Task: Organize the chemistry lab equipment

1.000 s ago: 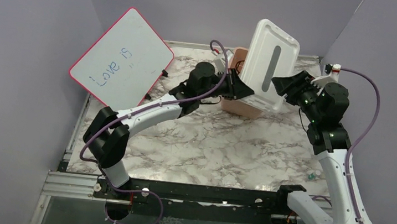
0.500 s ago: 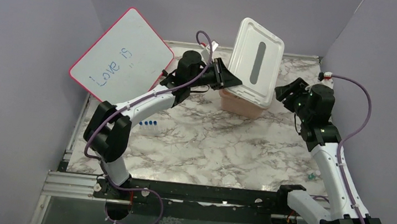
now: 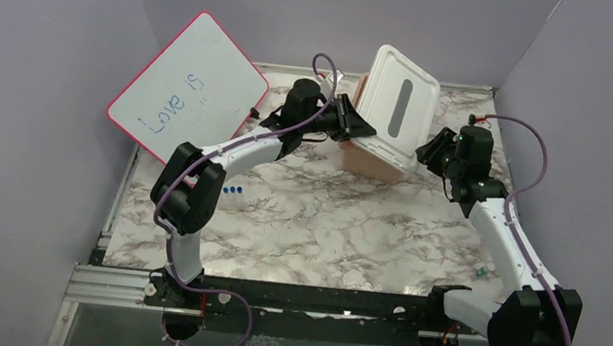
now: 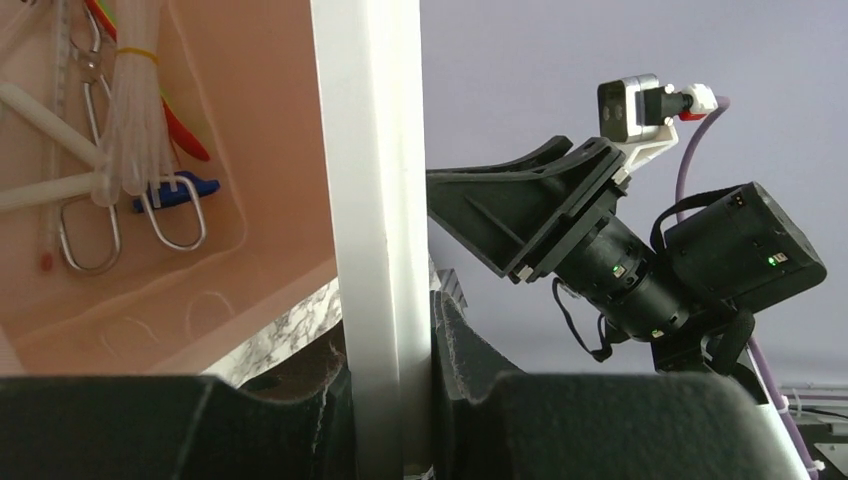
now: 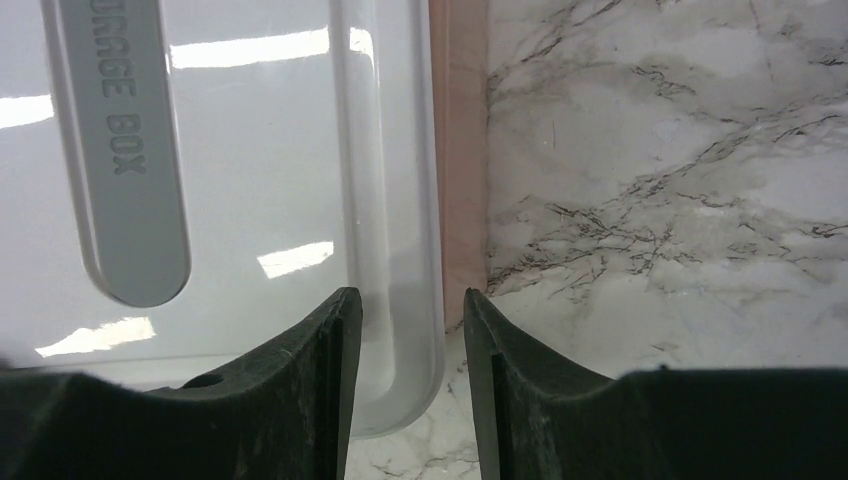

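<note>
Left gripper [image 4: 388, 352] is clamped narrow on the lid's [image 3: 396, 105] edge, holding it tilted over the tub [image 4: 265, 150]; right gripper [image 5: 405, 322] is part open astride the opposite rim, one finger clear; tongs [image 4: 88, 267] and tubing [image 4: 130, 100] lie in the tub; vials [image 3: 232, 190] on the table [image 3: 323, 226].

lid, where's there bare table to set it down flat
The widest bare patch is the middle of the marble table, bordered by the pink tub behind, the blue vials at left and the black rail in front. It is crowded around the tub, where the left gripper holds the lid and the right gripper straddles its edge, and by the whiteboard.
</note>
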Available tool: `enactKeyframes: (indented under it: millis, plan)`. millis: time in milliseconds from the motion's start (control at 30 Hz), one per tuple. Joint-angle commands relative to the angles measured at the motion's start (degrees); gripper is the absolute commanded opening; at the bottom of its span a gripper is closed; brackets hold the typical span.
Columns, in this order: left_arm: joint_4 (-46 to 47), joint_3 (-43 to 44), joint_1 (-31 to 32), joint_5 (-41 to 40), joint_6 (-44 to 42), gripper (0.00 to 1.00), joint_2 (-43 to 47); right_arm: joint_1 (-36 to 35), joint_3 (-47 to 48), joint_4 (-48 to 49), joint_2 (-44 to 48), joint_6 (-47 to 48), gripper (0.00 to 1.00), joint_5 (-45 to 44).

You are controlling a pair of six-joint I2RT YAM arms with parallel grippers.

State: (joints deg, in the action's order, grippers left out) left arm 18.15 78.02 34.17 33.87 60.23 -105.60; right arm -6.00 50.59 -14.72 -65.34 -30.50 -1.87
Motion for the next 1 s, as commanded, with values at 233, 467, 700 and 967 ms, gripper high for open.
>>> enactKeyframes:
  millis: [233,467,700,967]
  plan:
    - [3.83,4.03,-3.35,2.04,-2.19,0.2,-3.37,0.09,1.29,2.28,-7.58,3.93,0.45,1.45]
    - [-6.37,3.28,-4.41,-6.96,-10.06,0.51,-0.05,0.06,2.23,1.23,-9.27,4.5,0.44,2.98]
    - [-17.91,3.88,-4.73,-22.71,-21.66,0.61,4.16,0.09,2.83,2.16,-9.66,4.92,0.43,4.07]
    - [-18.97,3.36,-4.91,-19.8,-24.26,0.74,3.0,0.03,5.4,1.16,-11.23,6.85,0.38,6.19]
